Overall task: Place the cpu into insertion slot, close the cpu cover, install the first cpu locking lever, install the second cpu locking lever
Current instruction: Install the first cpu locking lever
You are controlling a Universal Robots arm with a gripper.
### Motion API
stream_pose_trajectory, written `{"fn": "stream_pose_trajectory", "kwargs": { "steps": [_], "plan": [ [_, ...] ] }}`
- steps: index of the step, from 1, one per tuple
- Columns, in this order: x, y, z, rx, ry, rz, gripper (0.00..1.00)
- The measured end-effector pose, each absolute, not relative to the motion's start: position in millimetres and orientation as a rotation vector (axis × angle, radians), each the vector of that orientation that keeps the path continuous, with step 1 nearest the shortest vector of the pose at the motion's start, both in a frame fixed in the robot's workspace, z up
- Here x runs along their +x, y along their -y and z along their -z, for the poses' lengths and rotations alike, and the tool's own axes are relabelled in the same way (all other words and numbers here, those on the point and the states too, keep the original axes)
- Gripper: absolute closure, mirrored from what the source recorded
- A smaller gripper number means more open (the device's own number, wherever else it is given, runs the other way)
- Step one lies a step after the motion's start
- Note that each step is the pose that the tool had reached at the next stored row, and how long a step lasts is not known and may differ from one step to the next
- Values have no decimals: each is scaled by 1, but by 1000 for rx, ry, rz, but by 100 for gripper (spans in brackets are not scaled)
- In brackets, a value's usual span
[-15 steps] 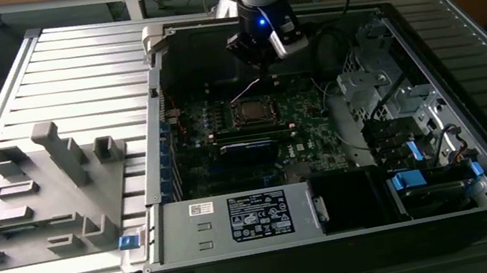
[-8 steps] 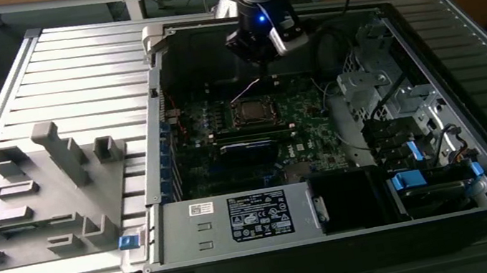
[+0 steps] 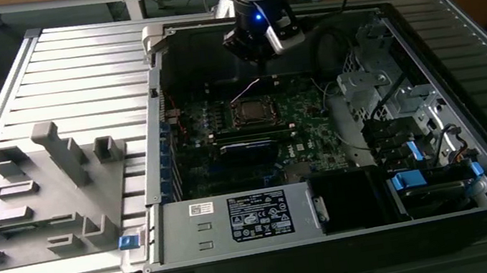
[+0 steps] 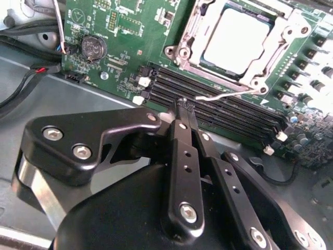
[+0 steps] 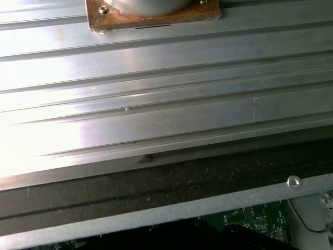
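The cpu (image 4: 237, 39) shows its dull silver top, seated in the insertion slot (image 3: 253, 111) on the green motherboard (image 3: 308, 116). The silver cpu cover (image 4: 271, 56) lies flat around the chip. A thin wire locking lever (image 4: 229, 96) angles up from the socket's edge and out over the memory slots; it is not latched. My gripper (image 4: 183, 102) is shut with nothing in it, its black fingertips (image 4: 179, 107) hovering over the memory slots a short way from that lever. In the exterior view the gripper (image 3: 263, 75) hangs just above and behind the socket.
Long black memory slots (image 4: 223, 112) lie between gripper and socket. A coin battery (image 4: 92, 48) and cables (image 4: 21, 78) sit near the board's edge. The case holds a power supply (image 3: 255, 214) and drive bays (image 3: 394, 107). A grey fixture (image 3: 41, 199) stands on the ribbed table (image 5: 166, 104).
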State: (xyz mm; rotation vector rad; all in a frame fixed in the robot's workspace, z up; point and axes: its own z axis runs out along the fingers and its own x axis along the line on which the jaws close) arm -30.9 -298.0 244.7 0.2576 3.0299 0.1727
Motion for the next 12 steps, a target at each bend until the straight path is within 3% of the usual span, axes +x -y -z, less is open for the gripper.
{"fn": "stream_pose_trajectory", "kwargs": {
  "steps": [12],
  "plan": [
    [-46, 298, -245, 254, -3009, -174, 89]
  ]
}}
